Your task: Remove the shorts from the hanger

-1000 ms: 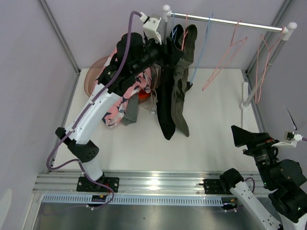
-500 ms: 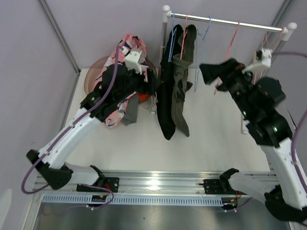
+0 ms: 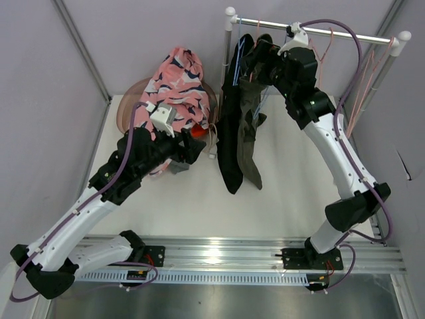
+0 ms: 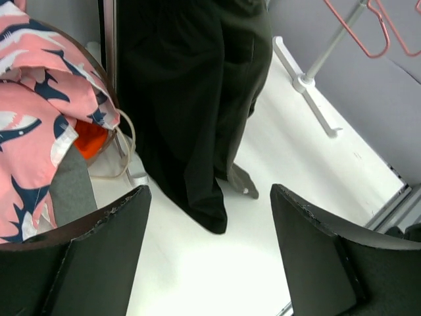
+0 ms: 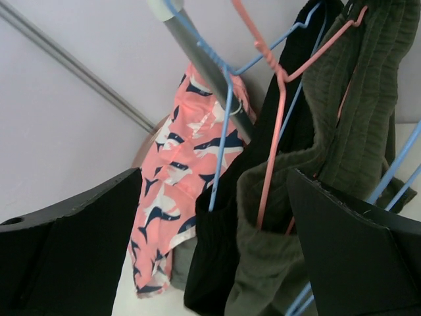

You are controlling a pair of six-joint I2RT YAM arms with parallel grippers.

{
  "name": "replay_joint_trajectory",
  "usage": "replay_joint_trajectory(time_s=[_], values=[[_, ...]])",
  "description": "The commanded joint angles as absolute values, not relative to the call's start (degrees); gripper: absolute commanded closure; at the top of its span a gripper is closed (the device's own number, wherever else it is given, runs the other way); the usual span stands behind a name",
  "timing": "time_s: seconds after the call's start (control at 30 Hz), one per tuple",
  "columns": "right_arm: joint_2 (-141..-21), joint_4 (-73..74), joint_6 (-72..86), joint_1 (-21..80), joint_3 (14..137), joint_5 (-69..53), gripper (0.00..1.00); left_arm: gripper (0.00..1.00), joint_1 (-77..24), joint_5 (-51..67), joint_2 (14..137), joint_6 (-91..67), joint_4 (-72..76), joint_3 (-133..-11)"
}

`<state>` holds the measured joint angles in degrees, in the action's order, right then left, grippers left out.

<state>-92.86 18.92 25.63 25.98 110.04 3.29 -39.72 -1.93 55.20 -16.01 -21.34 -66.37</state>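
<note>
From above, the black shorts (image 3: 229, 146) and the olive shorts (image 3: 250, 133) hang side by side from the rail (image 3: 332, 31), their hems reaching down close to the worktop (image 3: 292, 193). The right jaws sit up against the tops of both, at hanger level. The left jaws are lower, but still well above the level of the black hem. Behind the left jaws the pink patterned shorts (image 3: 176, 83) are heaped in a basket (image 3: 126, 106).

The left wrist view shows the left jaws released and holding nothing, with bare worktop between them. Ahead of them the black shorts (image 4: 184, 118) fall in long limp folds. To their left, under the pink pair (image 4: 39, 131), lie an orange piece (image 4: 89, 138) and a grey one (image 4: 72, 191), which the overhead view barely shows.

The right wrist view shows the right jaws spread wide and empty. Between them are a pink hanger (image 5: 276, 118) threaded through the ribbed olive shorts (image 5: 342, 99) and a blue hanger (image 5: 220, 131) beside the black pair (image 5: 210, 263). Only this view shows how each pair is hooked.

The cloth looks light, soft and floppy, so it should bunch up and drag rather than lift cleanly. A pinch on the thick waistband fold just under the wire looks the surest hold, though the thin hanger may swing or come away with it.
</note>
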Motion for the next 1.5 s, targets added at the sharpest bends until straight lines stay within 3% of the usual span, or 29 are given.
replay_joint_trajectory(time_s=[0.0, 0.17, 0.37, 0.67, 0.77, 0.87, 1.07, 1.2, 1.47], values=[[-94.56, 14.41, 25.57, 24.44, 116.01, 1.32, 0.0, 0.21, -39.55, -0.44, 52.56, -15.91, -20.57, -64.61], [-98.17, 13.54, 26.45, 22.94, 118.48, 0.62, 0.05, 0.21, -39.55, -0.44, 51.5, -14.59, -20.13, -63.28], [-101.16, 12.39, 27.68, 22.06, 118.04, -1.06, 0.22, 0.21, -39.55, -0.62, 51.68, -13.1, -20.13, -62.84], [-103.88, 10.81, 28.74, 21.45, 116.63, -1.67, 0.26, 0.21, -39.64, -0.53, 51.86, -12.74, -19.69, -62.23], [-104.68, 10.46, 28.92, 21.45, 116.8, -2.02, 0.36, 0.21, -39.64, -0.7, 51.85, -12.74, -19.42, -61.61], [-105.38, 10.28, 29.0, 21.18, 116.81, -2.81, 0.58, 0.21, -39.64, -0.79, 51.94, -12.66, -19.34, -61.0], [-105.29, 10.37, 28.48, 20.92, 116.54, -3.87, 0.75, 0.21, -39.64, -0.97, 51.94, -12.57, -18.72, -59.94], [-104.59, 10.81, 28.48, 20.48, 116.37, -3.96, 1.0, 0.21, -39.64, -0.88, 52.21, -12.57, -18.28, -59.33], [-98.97, 9.67, 27.86, 20.3, 114.79, -3.61, 1.0, 0.22, -39.55, 3.07, 52.56, -12.57, -17.23, -60.46]])
